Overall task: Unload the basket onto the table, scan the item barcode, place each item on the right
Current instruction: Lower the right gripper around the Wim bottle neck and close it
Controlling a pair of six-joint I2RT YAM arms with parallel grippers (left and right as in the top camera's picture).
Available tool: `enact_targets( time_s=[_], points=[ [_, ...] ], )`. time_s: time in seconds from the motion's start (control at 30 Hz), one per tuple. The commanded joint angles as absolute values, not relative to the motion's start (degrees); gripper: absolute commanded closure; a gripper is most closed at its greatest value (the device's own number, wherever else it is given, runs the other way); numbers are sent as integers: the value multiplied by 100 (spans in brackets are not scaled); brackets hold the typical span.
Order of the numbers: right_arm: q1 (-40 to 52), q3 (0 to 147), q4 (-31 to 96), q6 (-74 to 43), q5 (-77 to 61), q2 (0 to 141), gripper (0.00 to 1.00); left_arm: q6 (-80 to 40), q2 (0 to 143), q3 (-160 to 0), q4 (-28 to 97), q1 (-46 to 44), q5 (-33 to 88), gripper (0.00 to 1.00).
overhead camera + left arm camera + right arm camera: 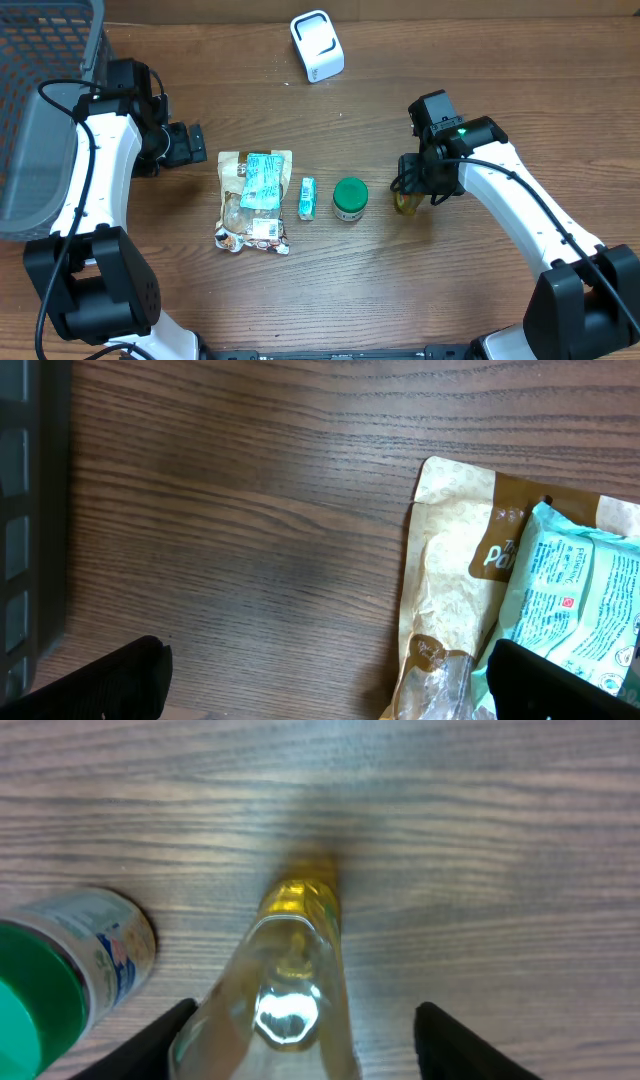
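right gripper straddles the bottle, jaws apart, nothing clamped; centre it, then close squarely, leaving the barcode uncovered. left gripper gapes, empty.

basket: grey mesh, far-left corner of the wooden surface
brown bag: flat, left of middle
teal packet: lying on the brown bag
small box: just beside the bag, on its right-edge side
green-lidded jar: upright, mid-surface, near the box

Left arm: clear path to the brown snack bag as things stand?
Likely yes. The left hand is open beside the brown snack bag, with only bare table between them. The teal packet on the bag leaves its near side uncovered.
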State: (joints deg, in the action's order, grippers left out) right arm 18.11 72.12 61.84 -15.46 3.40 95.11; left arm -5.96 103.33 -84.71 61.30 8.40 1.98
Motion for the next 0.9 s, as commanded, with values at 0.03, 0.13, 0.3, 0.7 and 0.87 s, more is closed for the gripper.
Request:
enact_targets(
  time_s=[0.03,0.13,0.3,0.7,0.87],
  points=[
    [1833,7443,6285,-1780,314,9526,47,-552,10414,-8597,6123,888,242,0],
    [1833,7443,6335,-1774,274,9526,55,-554,10414,-8597,6123,888,242,0],
    [1833,7570,6337,-1754,294,9518,58,-552,10414,-8597,6123,888,242,1],
    [1833,7614,6357,-1754,294,9518,51,-554,10414,-8597,6123,888,242,0],
    [1833,7609,6372,-1754,292,9518,43,-554,10414,-8597,6123,888,242,0]
  ],
)
